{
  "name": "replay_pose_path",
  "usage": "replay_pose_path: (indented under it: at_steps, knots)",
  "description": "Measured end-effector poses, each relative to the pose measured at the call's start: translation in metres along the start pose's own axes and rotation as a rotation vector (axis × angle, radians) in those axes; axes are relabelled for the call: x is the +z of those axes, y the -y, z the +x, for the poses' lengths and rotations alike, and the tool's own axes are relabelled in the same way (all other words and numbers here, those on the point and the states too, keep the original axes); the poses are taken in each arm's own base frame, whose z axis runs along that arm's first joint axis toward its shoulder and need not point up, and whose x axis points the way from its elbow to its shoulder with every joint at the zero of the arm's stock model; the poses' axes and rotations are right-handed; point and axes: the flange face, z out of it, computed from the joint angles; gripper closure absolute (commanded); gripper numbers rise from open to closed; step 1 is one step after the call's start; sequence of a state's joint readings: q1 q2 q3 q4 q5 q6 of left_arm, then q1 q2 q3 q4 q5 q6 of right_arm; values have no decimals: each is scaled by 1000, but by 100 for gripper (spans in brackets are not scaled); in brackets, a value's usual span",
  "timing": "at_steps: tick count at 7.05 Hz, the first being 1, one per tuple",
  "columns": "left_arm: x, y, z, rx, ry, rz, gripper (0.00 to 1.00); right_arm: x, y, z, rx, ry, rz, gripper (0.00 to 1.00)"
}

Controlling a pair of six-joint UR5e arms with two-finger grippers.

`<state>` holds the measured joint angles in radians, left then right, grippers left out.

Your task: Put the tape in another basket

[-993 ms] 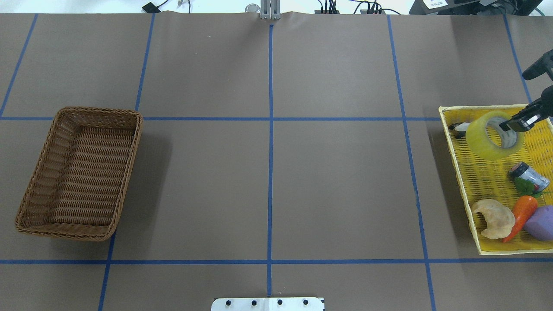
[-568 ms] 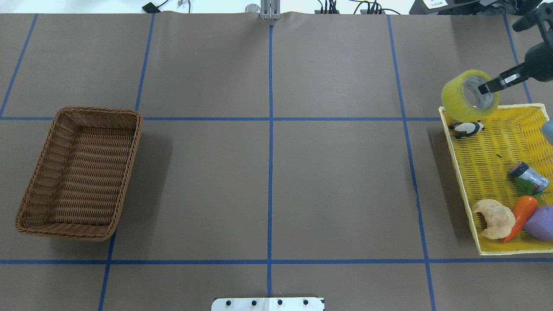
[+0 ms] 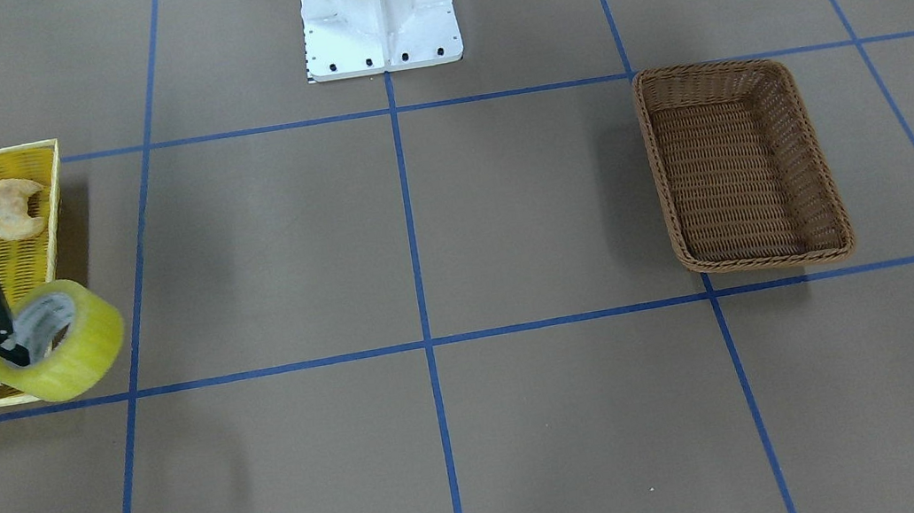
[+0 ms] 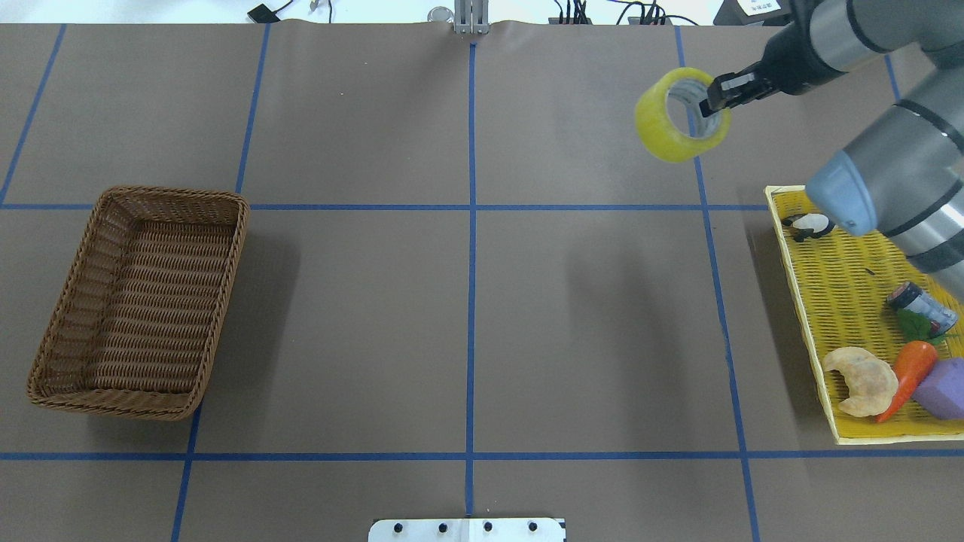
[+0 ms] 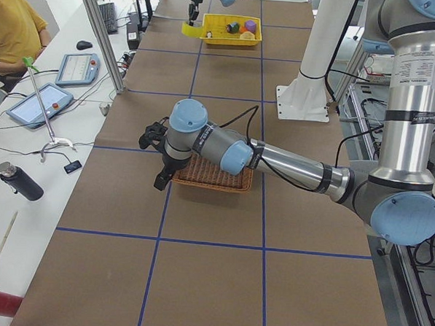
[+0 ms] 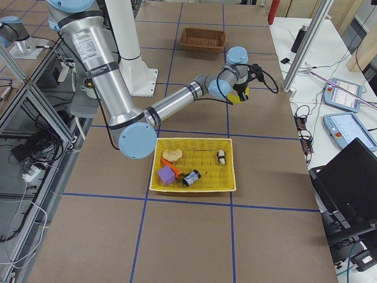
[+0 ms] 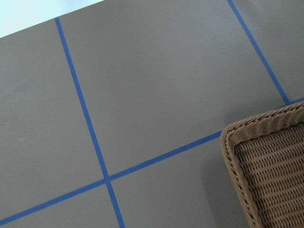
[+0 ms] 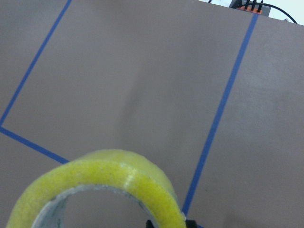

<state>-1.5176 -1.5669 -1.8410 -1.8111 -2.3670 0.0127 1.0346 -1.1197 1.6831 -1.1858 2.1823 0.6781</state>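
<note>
The tape, a yellow-green roll with a white core, hangs in the air over bare table, left of and beyond the yellow basket. My right gripper is shut on its wall, one finger inside the core. The tape also shows in the front view, the right side view and the right wrist view. The brown wicker basket sits empty at the far left; its corner shows in the left wrist view. My left gripper shows only in the left side view, beside that basket; I cannot tell whether it is open or shut.
The yellow basket holds a small black-and-white figure, a dark jar, a carrot, a purple block and a croissant. The robot's white base stands at the table's near edge.
My right gripper has lifted the tape out of the yellow basket and carried it left and away from the robot, over bare table. The brown basket has not moved.
</note>
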Motion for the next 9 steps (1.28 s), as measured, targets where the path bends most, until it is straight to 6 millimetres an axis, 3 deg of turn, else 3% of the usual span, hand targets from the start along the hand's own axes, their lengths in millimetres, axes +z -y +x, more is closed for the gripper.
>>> replay_pose_path:
  at_steps: [2,4,5,7,9]
  knots:
    - [4,34,12,46,-32,26,2,33,10,-93,97,-26,101,100]
    - [22,87,27,73,-197,19,2,75,8,-155,135,26,207,100]
    - [30,118,44,83,-291,11,2,98,9,-187,154,63,267,100]
    - [53,171,101,93,-401,-26,2,117,19,-244,176,104,324,100]
    - [73,207,157,119,-462,-40,2,116,22,-278,172,133,341,100]
